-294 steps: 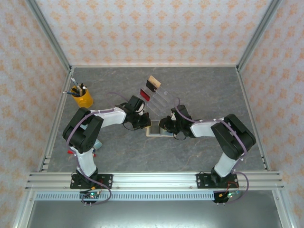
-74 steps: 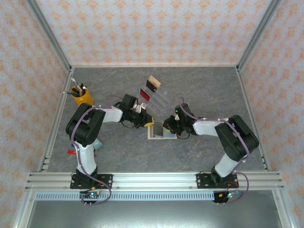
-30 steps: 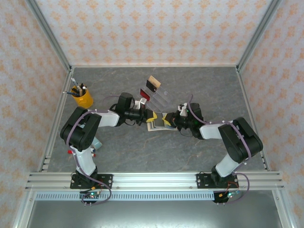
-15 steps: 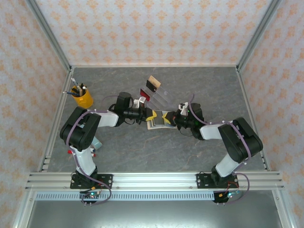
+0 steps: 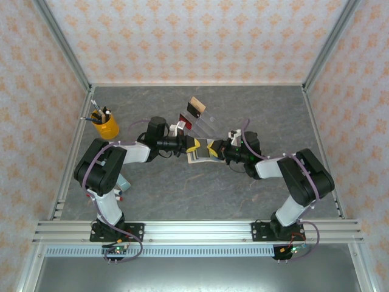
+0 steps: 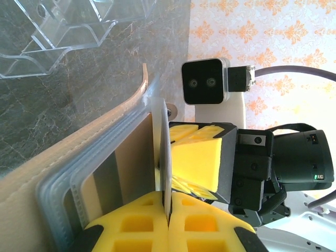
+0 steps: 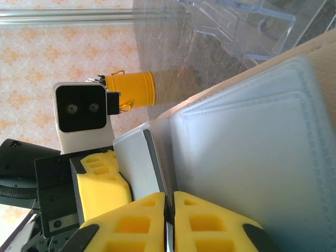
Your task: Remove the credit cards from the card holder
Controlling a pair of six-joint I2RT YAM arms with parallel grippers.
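The tan card holder (image 5: 200, 156) is held up open, face up, between my two grippers, just in front of the clear stand. My left gripper (image 5: 193, 146) (image 6: 169, 202) is shut on a thin pale grey sheet (image 6: 162, 152) at the holder's open edge. Whether that sheet is a card or a pocket leaf I cannot tell. My right gripper (image 5: 213, 148) (image 7: 167, 202) is shut on a thin edge of the grey-blue pocket lining (image 7: 252, 152). A red card, a black card and a tan card stand in the stand's slots.
The clear acrylic slotted stand (image 5: 208, 125) (image 6: 63, 31) (image 7: 247, 26) sits just behind the grippers. A yellow cup of pens (image 5: 105, 125) (image 7: 131, 88) stands at the far left. Metal frame rails border the grey table (image 5: 261, 194).
The card holder lay flat on the table under both grippers. Now it is lifted open, face up, between them, a little farther back, and both grippers have risen with it.
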